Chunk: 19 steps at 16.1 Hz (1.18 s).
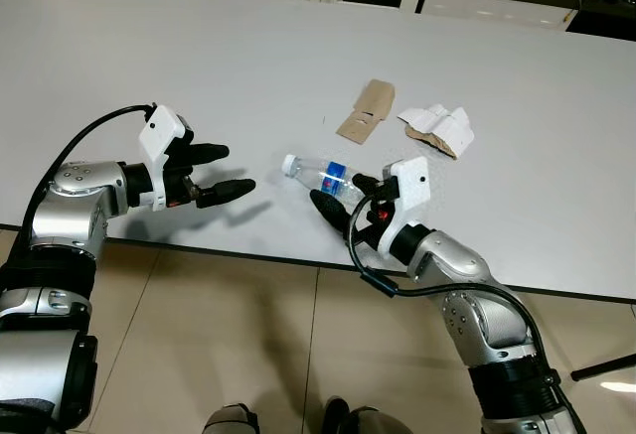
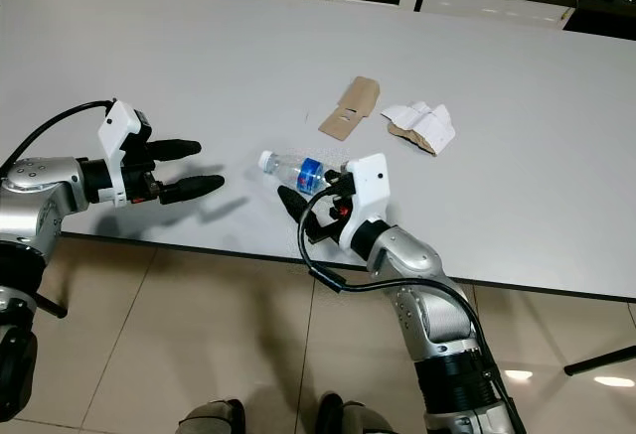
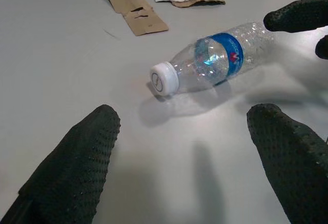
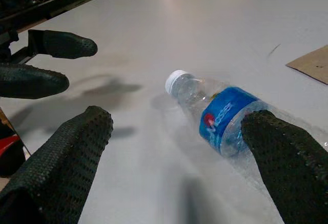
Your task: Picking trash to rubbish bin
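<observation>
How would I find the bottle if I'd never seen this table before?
Start at the big white table and look near its front edge, between the two black-fingered end effectors. The plastic bottle lies on its side there, just in front of the right end effector, closer than the brown cardboard piece and the crumpled paper. It is the only see-through thing, with a white cap and a blue label.

Broad pale grey table (image 1: pixel 199 57) above a tiled floor (image 1: pixel 248 345), clear plastic bottle (image 1: pixel 323 175) with blue label and white cap lying on its side near the front edge, flat brown cardboard piece (image 1: pixel 366 112) further back, crumpled white-and-brown paper wrapper (image 1: pixel 438 129) just beside it
</observation>
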{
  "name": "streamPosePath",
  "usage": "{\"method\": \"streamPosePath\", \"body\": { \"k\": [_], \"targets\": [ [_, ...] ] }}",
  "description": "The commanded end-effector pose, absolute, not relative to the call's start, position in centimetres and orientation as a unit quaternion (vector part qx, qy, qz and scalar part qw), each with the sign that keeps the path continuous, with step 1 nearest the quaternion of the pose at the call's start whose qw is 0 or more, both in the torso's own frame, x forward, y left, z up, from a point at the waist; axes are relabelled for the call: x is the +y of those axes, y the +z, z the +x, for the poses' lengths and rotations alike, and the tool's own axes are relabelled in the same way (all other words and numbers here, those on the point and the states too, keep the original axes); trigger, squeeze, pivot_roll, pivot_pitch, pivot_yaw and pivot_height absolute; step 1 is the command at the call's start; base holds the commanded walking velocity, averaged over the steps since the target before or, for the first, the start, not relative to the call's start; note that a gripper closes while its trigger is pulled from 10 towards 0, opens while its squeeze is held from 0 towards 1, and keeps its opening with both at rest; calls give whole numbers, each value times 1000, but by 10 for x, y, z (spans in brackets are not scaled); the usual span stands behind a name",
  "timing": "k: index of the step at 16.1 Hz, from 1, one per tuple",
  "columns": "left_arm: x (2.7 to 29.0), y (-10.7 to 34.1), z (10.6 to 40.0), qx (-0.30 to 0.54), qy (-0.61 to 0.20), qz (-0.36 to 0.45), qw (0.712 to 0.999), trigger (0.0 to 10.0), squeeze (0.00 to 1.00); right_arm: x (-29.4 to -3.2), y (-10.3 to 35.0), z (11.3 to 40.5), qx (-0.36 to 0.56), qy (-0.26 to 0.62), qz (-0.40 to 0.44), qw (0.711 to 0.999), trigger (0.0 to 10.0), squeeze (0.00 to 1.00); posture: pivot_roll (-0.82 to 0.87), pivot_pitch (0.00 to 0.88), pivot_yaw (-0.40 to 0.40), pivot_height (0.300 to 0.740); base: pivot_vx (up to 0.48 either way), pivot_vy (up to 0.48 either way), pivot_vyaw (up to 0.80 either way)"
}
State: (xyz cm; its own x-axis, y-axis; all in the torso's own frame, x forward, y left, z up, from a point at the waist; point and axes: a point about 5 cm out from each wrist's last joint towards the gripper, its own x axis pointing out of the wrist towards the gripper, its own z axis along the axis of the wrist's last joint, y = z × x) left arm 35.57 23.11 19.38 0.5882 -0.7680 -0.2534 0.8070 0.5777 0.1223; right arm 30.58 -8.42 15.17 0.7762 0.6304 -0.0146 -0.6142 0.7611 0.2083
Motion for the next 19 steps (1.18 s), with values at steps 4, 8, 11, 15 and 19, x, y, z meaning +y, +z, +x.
{"method": "streamPosePath", "body": {
  "k": [4,8,11,15,19],
  "targets": [
    [230,220,376,-6,-329,73,942,10000,0,-94,156,314,28,286,96,953,10000,0,-49,150,-68,740,0,0,0],
    [226,231,385,-110,-173,17,979,10000,0,-122,176,333,-32,153,103,982,10000,0,-55,150,-67,740,0,0,0],
    [219,234,385,-130,-148,14,980,10000,0,-137,190,339,-66,99,94,988,10000,0,-51,148,-66,740,0,0,0],
    [204,231,384,-150,-80,20,985,10000,0,-158,197,348,-100,-1,55,993,10000,0,-43,147,-57,740,0,0,0],
    [180,227,380,-158,-68,48,984,10000,0,-152,189,349,-92,-14,70,993,10000,0,-38,152,-59,740,0,0,0]
  ]
}}
